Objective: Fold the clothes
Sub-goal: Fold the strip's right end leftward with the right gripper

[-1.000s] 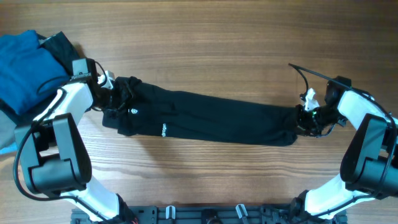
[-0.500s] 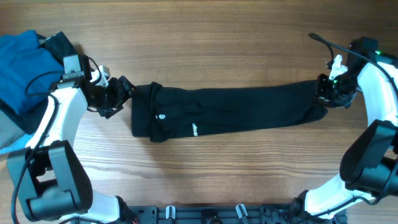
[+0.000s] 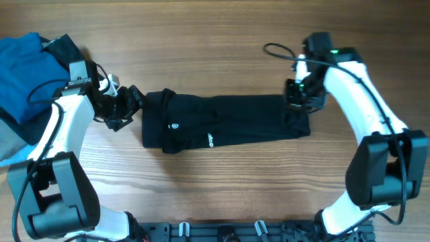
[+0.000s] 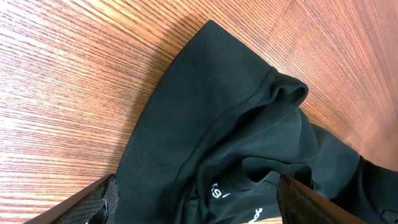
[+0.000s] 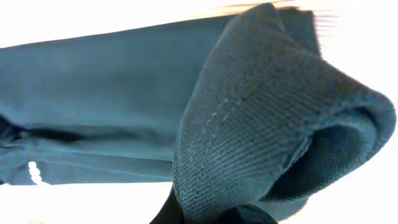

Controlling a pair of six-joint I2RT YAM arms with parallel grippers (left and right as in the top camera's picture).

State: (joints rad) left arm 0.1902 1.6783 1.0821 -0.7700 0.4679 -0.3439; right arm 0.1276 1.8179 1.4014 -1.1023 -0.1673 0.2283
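Observation:
The clothes (image 3: 222,124) are one long black garment lying across the middle of the table, with a small white logo (image 3: 174,126) and white lettering (image 3: 208,139) near the left end. My left gripper (image 3: 127,104) is open at the garment's left end, and in the left wrist view its fingers (image 4: 199,202) spread wide over the bunched fabric (image 4: 236,124). My right gripper (image 3: 299,97) is shut on the garment's right end, which it holds lifted and doubled over. The right wrist view shows the folded fabric (image 5: 261,124) filling the frame; the fingers are hidden.
A bright blue folded garment (image 3: 23,67) lies at the far left with a plain black cloth (image 3: 64,47) beside it. A grey piece (image 3: 5,144) shows at the left edge. The arm bases stand along the front edge (image 3: 222,232).
My right gripper has carried the garment's right end up and leftward, so the garment now lies shorter. My left gripper let go of the left end and has since risen a little.

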